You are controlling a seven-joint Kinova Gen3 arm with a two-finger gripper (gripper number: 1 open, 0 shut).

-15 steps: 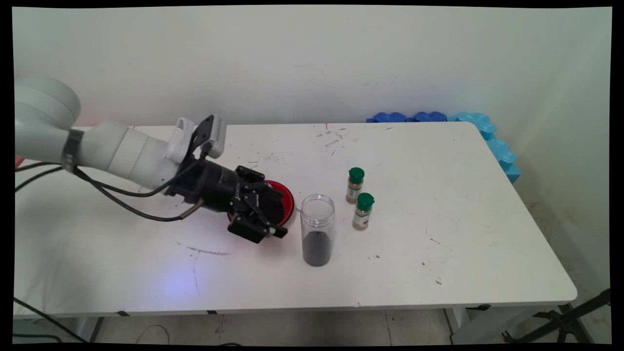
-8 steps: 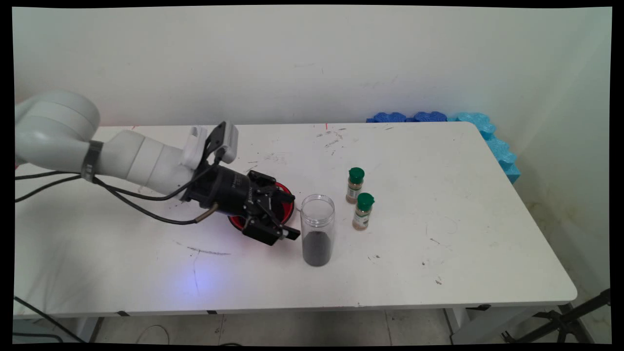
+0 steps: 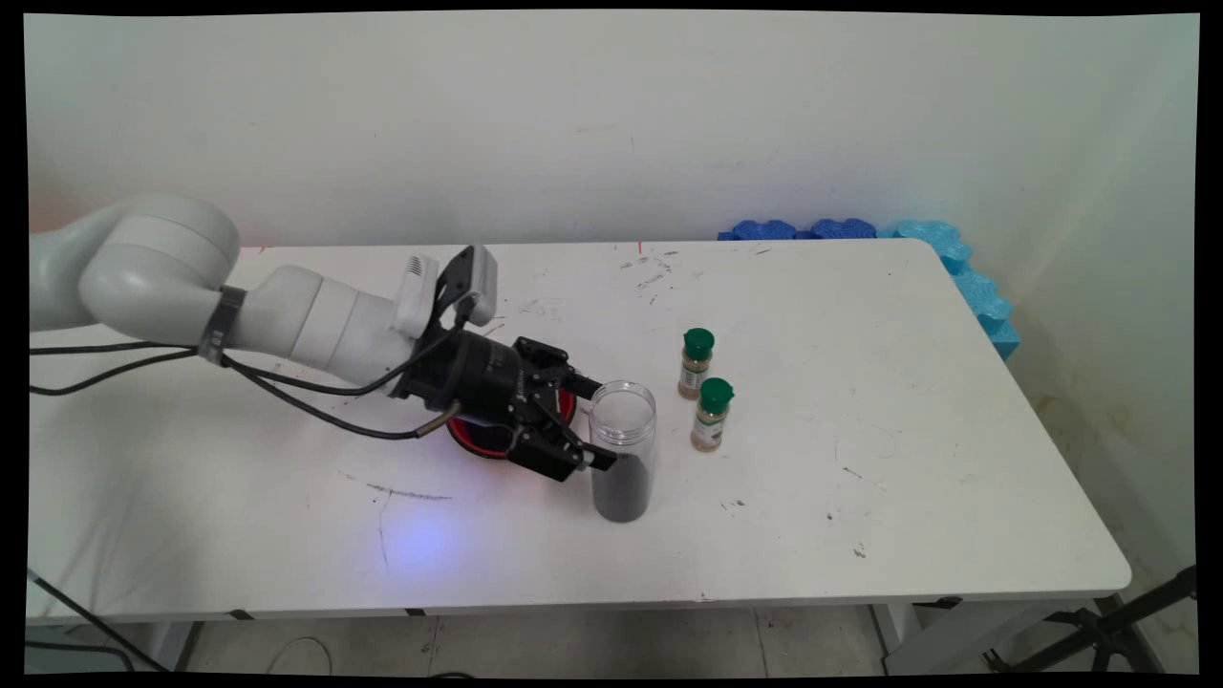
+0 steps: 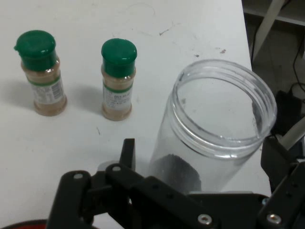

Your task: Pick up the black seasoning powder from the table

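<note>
Gripper: the black two-finger gripper reaches low across the white bench, its fingers spread apart on either side of a tall clear plastic jar; the hand view shows one finger left of the jar wall and the other right of it, the jar standing between them. Whether either finger touches the plastic cannot be told.

Change: one second ago the gripper hung over the red dish, well left of the jar; half a second ago it had slid closer; its fingertips now bracket the jar's upper half. The jar itself has not shifted.

Jar: upright and lidless, with a dark, nearly black granular fill in its lower part, standing near the bench's middle.

Red dish: a round red dish with a dark centre lies on the bench under the gripper's wrist, mostly covered by it, just left of the jar.

Spice bottles: two small clear bottles of tan powder with green caps stand upright right of the jar, one nearer the wall and one nearer the front, close together and unmoved; the hand view shows both beyond the jar.

Background: blue foam pieces lie along the bench's far right corner.
</note>
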